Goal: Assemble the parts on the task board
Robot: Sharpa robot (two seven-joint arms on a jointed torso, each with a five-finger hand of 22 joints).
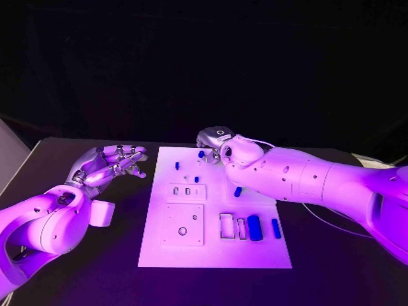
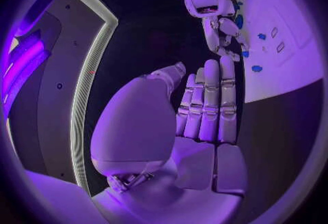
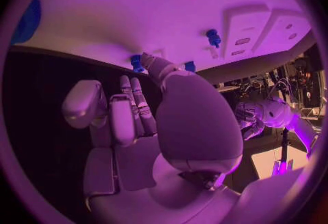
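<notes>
1. Your right hand (image 1: 218,144) was over the far end of the board (image 1: 213,255). Its fingers (image 3: 136,101) lay close side by side and reached toward a small blue part (image 3: 137,63) by the tips. You could not tell if they touched it or held it.
2. Your left hand (image 1: 108,164) was off the board, over the black table (image 1: 94,280) by the board's left edge. Its fingers (image 2: 208,104) were straight and pressed together in the wrist view, and nothing was in them.
3. The parts were on the board. One small blue part (image 1: 201,153) sat right by your right hand, and another (image 1: 177,165) stood a bit to the left.
4. A blue part (image 1: 238,191) lay just under your right arm.
5. A long blue part (image 1: 254,227) and a thin one (image 1: 276,228) lay side by side near the board's near right corner.
</notes>
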